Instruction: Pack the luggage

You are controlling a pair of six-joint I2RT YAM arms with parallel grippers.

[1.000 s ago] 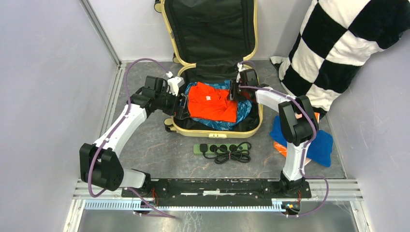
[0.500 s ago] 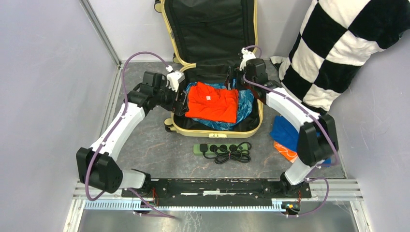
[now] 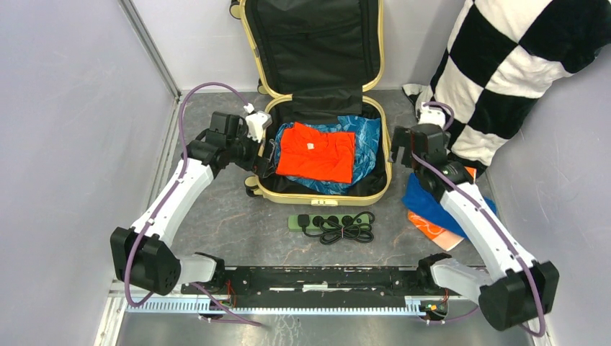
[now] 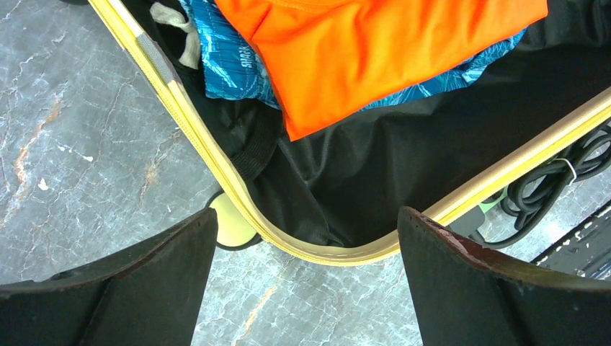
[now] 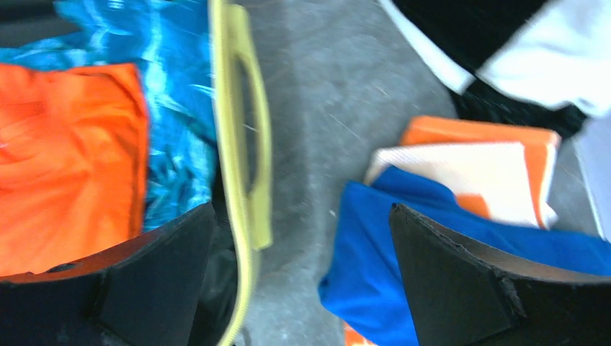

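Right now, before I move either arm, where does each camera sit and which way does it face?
Top external: fixed above and behind the bases, looking down at the open luggage; left arm and right arm show.
Left wrist: on the left arm, looking down past the open left gripper at the luggage's near corner.
Right wrist: on the right arm, looking down past the open right gripper at the side handle and blue cloth.
Shared: all three show the orange shirt.
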